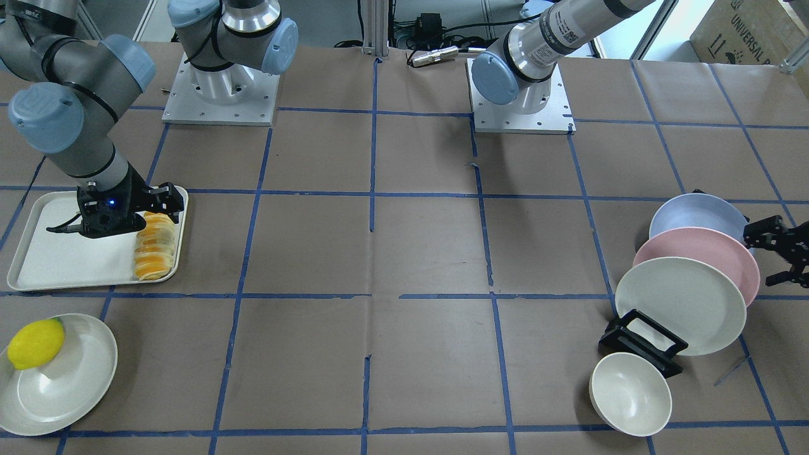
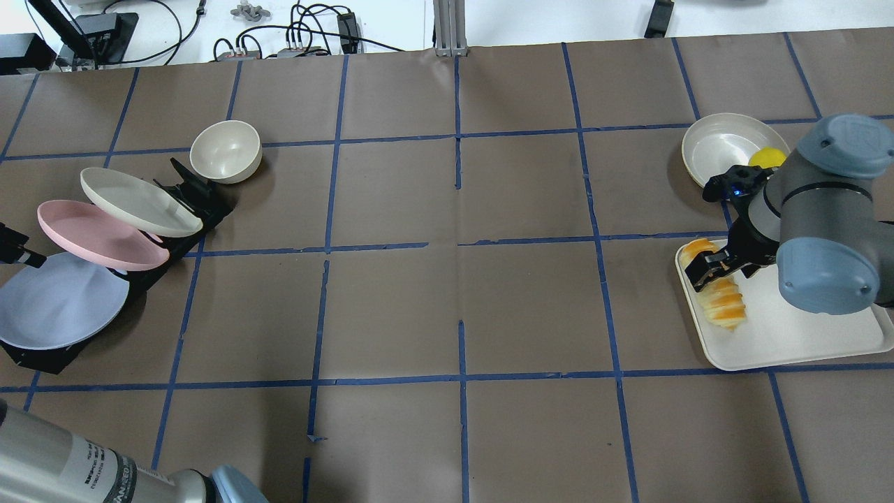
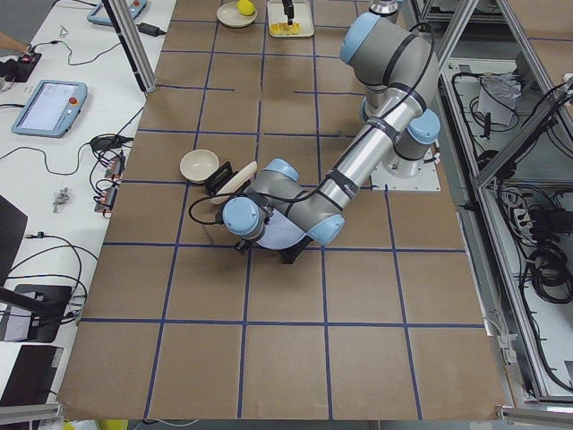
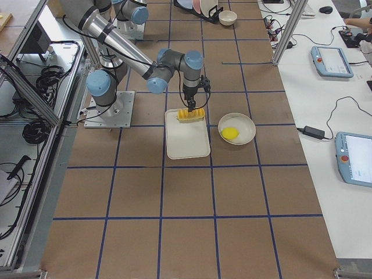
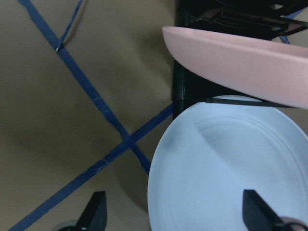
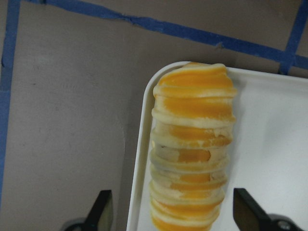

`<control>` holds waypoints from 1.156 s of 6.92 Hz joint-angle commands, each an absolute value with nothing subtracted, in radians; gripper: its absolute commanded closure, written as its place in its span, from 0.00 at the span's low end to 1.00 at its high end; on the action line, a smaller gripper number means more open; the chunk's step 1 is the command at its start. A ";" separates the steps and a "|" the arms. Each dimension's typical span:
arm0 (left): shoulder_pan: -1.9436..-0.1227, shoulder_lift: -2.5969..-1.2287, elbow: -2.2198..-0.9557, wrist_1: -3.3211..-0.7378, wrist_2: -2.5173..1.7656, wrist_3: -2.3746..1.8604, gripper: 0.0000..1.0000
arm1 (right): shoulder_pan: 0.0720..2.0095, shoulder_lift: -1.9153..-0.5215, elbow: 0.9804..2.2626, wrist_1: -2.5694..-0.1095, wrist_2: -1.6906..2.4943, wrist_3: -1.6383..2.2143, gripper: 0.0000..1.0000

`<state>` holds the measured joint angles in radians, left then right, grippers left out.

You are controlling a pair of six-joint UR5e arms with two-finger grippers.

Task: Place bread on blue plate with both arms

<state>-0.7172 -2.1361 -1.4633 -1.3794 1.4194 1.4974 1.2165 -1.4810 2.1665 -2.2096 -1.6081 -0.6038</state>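
The bread [image 1: 155, 246] lies on a white tray [image 1: 57, 253] along its inner edge; it also shows in the overhead view [image 2: 723, 300] and the right wrist view [image 6: 192, 154]. My right gripper [image 1: 161, 212] is open and low over the bread's end, one finger on each side [image 6: 174, 214]. The blue plate [image 1: 695, 212] leans at the back of a black rack [image 1: 641, 341], behind a pink plate [image 1: 701, 259]. My left gripper [image 1: 768, 256] is open beside the blue plate's rim. In the left wrist view the blue plate [image 5: 226, 168] lies between the fingers.
A cream plate [image 1: 682, 303] leans at the rack's front, and a cream bowl [image 1: 630, 393] stands beside it. A yellow lemon [image 1: 35, 343] sits on another cream plate [image 1: 69, 379] near the tray. Brown paper with blue tape lines covers the table.
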 commanded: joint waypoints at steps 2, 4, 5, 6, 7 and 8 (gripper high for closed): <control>-0.707 -2.227 -1.439 -1.338 1.416 1.505 0.00 | 1.216 -1.448 2.166 -2.263 -1.609 -0.624 0.11; -0.707 -2.224 -1.437 -1.338 1.423 1.471 0.32 | 1.216 -1.418 2.168 -2.299 -1.609 -0.623 0.12; -0.709 -2.214 -1.433 -1.341 1.436 1.439 0.73 | 1.216 -1.399 2.168 -2.328 -1.611 -0.623 0.12; -0.709 -2.212 -1.452 -1.341 1.436 1.431 0.92 | 1.216 -1.387 2.168 -2.332 -1.611 -0.620 0.13; -0.709 -2.209 -1.456 -1.344 1.442 1.414 0.97 | 1.215 -1.381 2.169 -2.332 -1.609 -0.620 0.14; -0.707 -2.204 -1.451 -1.344 1.468 1.405 0.98 | 1.215 -1.381 2.169 -2.330 -1.612 -0.626 0.14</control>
